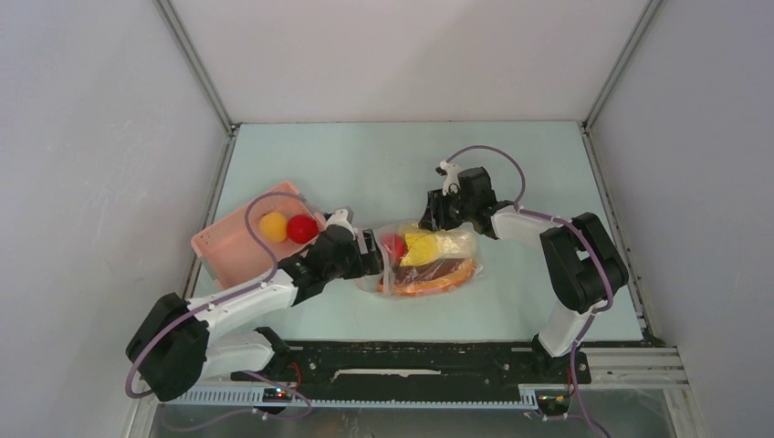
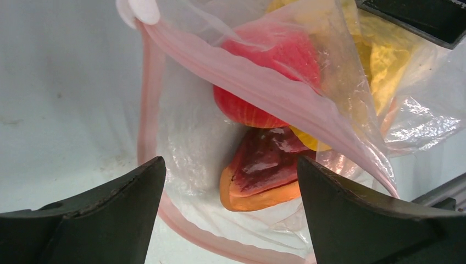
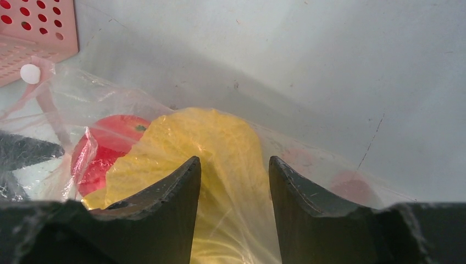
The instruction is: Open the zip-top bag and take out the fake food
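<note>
The clear zip-top bag lies mid-table with its mouth open to the left. Inside are a red round fruit, a large yellow piece and an orange-rimmed dark red piece. My left gripper is open at the mouth. In the left wrist view its jaws straddle the dark red piece, under the pink zip strip. My right gripper is at the bag's far edge. In the right wrist view its jaws stand part open at the yellow piece.
A pink basket stands at the left and holds an orange-yellow fruit and a red fruit. It also shows in the right wrist view. Enclosure walls rise on both sides and at the back.
</note>
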`<state>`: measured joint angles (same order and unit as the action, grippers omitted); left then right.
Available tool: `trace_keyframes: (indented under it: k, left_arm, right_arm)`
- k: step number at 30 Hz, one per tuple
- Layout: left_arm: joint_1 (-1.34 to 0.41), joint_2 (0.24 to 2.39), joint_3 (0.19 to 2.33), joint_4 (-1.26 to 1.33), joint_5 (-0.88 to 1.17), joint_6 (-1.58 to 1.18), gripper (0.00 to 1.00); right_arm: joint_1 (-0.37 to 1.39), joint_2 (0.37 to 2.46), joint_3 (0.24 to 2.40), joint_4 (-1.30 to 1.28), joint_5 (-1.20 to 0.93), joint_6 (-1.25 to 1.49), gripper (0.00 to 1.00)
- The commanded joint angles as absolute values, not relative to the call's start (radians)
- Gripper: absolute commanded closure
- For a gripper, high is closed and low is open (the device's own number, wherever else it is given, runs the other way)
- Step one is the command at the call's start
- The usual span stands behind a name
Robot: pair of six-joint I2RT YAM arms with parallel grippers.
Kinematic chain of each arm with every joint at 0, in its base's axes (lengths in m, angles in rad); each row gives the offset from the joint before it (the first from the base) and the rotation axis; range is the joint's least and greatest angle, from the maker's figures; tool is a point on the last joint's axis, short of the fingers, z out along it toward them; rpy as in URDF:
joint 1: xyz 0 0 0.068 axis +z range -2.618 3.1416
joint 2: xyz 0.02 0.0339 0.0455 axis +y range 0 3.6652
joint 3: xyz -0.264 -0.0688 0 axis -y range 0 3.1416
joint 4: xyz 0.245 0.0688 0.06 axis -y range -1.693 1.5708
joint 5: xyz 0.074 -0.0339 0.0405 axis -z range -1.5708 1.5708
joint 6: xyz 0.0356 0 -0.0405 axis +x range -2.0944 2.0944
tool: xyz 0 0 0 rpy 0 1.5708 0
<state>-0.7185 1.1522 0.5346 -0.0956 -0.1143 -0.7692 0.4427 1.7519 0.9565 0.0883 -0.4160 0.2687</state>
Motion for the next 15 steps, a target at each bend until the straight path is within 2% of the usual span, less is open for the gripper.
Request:
trace_keyframes:
  k: [1, 15]
  left_arm:
    - [-0.715, 1.158, 0.581, -0.021, -0.075, -0.78, 0.08]
    - [-0.715, 1.29, 0.594, 0.148, -0.159, -0.792, 0.08]
  right_arm:
    - [0.437, 1.761, 0.951, 0.105, -0.426, 0.266, 0.47]
    - [0.446, 1.765, 0.953, 0.118, -0.447, 0.262, 0.44]
